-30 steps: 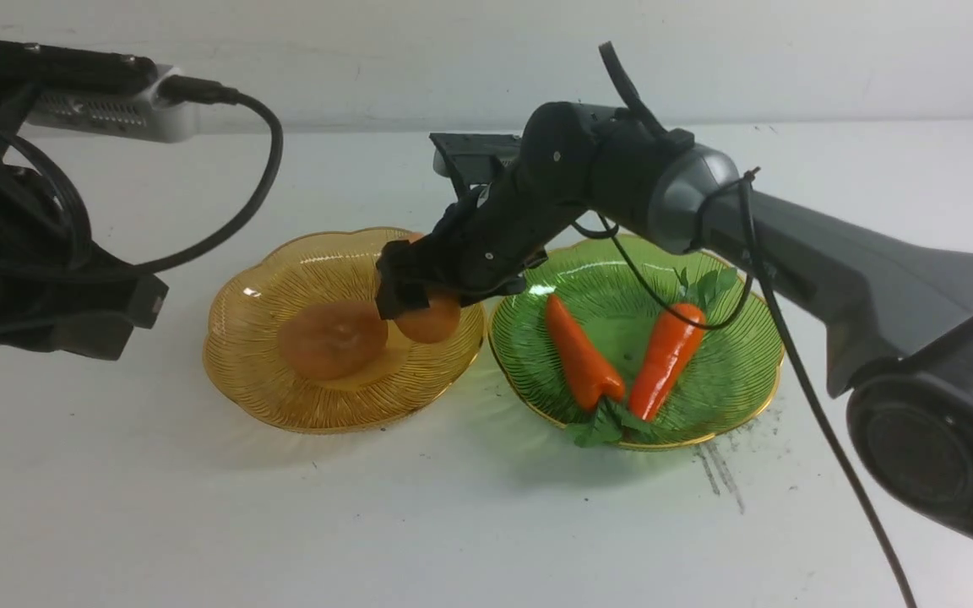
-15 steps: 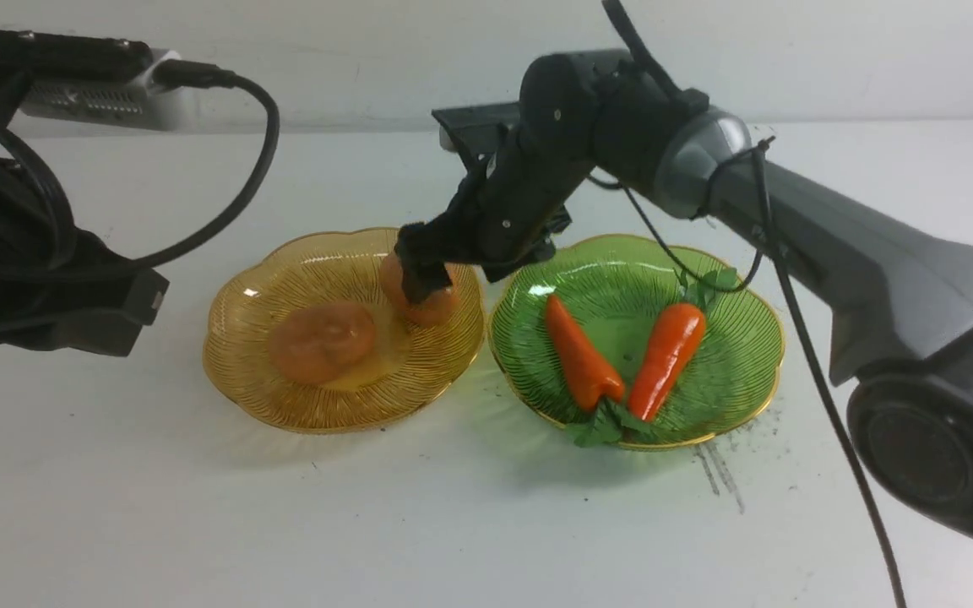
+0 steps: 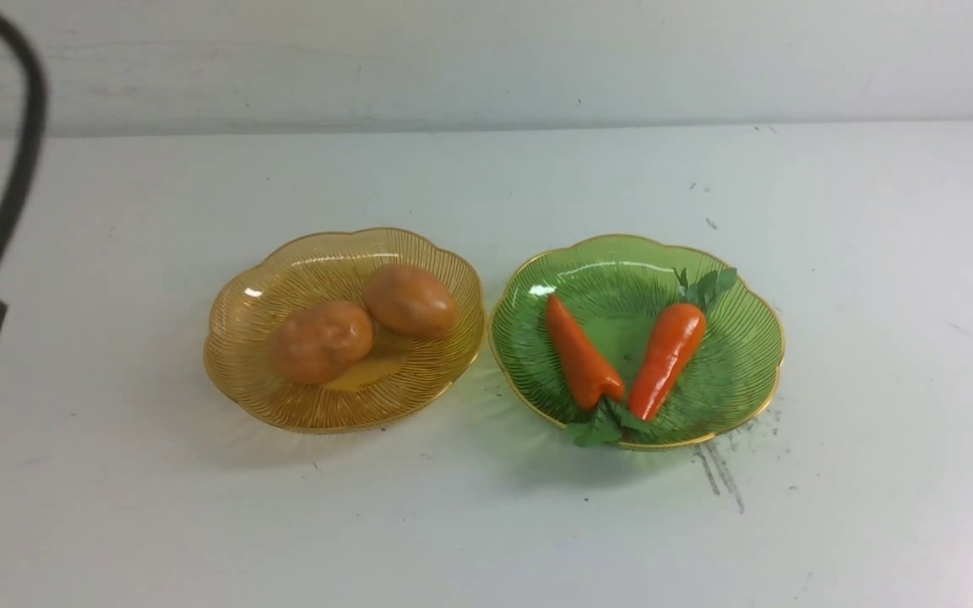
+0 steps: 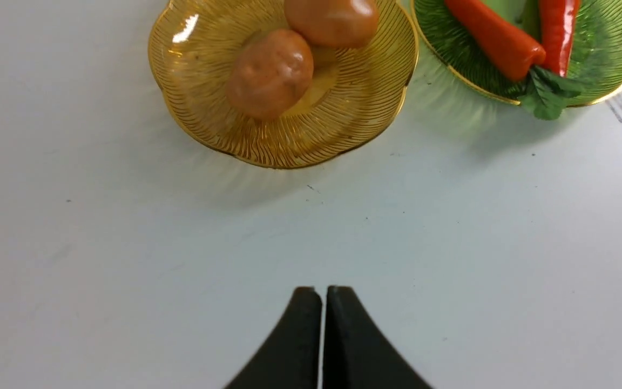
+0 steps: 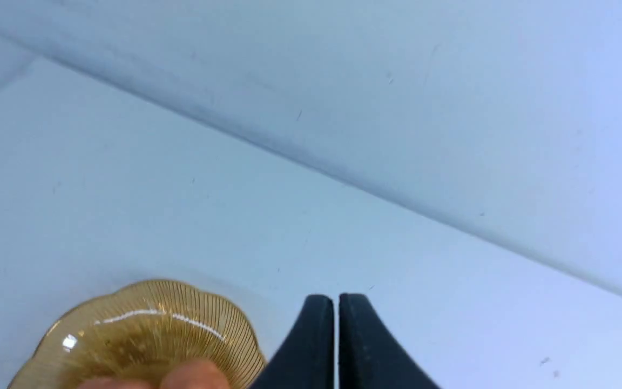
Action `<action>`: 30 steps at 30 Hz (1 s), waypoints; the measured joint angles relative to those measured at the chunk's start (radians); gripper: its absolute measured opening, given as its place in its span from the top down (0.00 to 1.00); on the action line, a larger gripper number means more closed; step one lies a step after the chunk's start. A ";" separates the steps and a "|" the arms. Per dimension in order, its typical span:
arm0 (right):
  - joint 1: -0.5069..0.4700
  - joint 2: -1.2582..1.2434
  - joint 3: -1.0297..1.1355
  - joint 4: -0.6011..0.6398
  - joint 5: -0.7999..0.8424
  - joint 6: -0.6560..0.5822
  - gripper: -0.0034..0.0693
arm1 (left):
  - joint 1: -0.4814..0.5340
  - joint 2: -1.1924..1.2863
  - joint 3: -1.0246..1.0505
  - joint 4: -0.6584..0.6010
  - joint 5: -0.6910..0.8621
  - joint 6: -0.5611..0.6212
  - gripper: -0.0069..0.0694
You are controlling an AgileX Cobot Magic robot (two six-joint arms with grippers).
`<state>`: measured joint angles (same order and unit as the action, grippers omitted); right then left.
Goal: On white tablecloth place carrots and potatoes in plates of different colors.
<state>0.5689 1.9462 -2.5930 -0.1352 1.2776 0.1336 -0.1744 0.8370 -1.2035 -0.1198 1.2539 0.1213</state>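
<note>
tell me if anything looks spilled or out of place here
Nothing is spilled. Both potatoes sit in the amber plate, both carrots in the green plate. Only oddities: one carrot's leafy top droops over the green plate's near rim, and grey scuff streaks mark the tablecloth beside it.

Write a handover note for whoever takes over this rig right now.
Left tool: shut, empty, above the plain white tablecloth.
Right tool: shut, empty, with the translucent ribbed amber-yellow plate in its view.
Both smooth orange-brown oval potatoes lie in that plate. Both glossy orange carrots with green tops lie in the translucent ribbed green plate.
Done: sorting. Left: nothing visible.
</note>
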 joint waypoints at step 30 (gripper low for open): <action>0.000 -1.815 2.041 -0.205 -0.852 0.179 0.97 | 0.000 -0.517 0.665 -0.166 -0.573 -0.001 0.91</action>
<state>0.5689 0.1309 -0.5515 -0.3402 0.4252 0.3130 -0.1744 0.3197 -0.5382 -0.2859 0.6811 0.1203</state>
